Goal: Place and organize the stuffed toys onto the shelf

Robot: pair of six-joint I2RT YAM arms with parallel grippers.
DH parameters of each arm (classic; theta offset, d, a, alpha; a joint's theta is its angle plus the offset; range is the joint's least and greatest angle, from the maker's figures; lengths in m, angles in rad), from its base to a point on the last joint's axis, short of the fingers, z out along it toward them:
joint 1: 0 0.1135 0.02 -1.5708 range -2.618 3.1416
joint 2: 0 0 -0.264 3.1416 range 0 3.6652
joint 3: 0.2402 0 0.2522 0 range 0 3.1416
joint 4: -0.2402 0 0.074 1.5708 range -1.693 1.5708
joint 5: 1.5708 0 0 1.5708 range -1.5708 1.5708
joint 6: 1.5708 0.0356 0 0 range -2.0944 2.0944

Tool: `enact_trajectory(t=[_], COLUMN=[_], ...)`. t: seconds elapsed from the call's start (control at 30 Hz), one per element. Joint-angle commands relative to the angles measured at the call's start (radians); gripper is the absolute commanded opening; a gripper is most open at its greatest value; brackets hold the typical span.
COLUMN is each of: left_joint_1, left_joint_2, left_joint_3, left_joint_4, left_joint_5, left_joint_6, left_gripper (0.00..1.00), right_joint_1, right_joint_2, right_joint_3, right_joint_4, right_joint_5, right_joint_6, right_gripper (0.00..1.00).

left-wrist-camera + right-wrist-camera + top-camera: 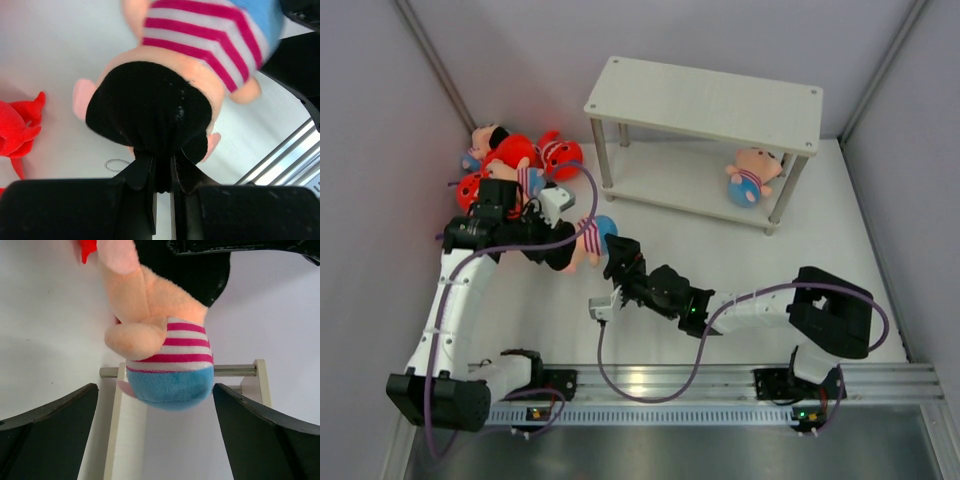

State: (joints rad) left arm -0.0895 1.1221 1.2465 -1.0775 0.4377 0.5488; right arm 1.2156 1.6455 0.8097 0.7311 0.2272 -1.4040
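Between the two arms, the left end effector (162,172) is clamped on the black hair of a striped doll (200,30). The right end effector (155,390) is spread wide around its blue bottom. A second doll (752,176) lies on the shelf (705,100), lower tier. The other toys (510,160) are piled far left on the desk (740,250).

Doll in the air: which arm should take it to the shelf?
Right, probably. The left tool pinches the doll by its black hair; the right tool is open on either side of its blue bottom, and the shelf stands nearer the right arm's base.
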Motion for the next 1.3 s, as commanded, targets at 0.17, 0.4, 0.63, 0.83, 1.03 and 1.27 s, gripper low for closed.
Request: enact_trajectory(t=[0.17, 0.4, 0.63, 0.83, 1.03, 1.27], left_joint_1=[0.004, 0.004, 0.004, 0.004, 0.004, 0.004], left_joint_2=[-0.001, 0.001, 0.007, 0.007, 0.041, 0.087], left_joint_3=[0.042, 0.037, 0.031, 0.053, 0.096, 0.194], left_joint_4=[0.024, 0.022, 0.014, 0.01, 0.011, 0.013], left_joint_5=[0.025, 0.049, 0.067, 0.079, 0.064, 0.067], left_joint_6=[0.007, 0.023, 0.043, 0.039, 0.02, -0.035], left_gripper=[0.0, 0.0, 0.0, 0.0, 0.3, 0.98], right_joint_1=[0.022, -0.013, -0.05, -0.056, -0.05, -0.088], right_joint_2=[0.051, 0.189, 0.28, 0.234, 0.042, -0.09], right_joint_3=[0.031, 0.187, 0.286, 0.27, 0.226, 0.201], right_joint_4=[0.132, 0.146, 0.175, 0.105, -0.145, -0.358], right_joint_5=[0.018, 0.092, 0.149, 0.1, -0.049, -0.219], right_joint_6=[0.043, 0.045, -0.001, 0.081, 0.511, 1.029], right_gripper=[0.99, 0.99, 0.98, 0.26, 0.0, 0.0])
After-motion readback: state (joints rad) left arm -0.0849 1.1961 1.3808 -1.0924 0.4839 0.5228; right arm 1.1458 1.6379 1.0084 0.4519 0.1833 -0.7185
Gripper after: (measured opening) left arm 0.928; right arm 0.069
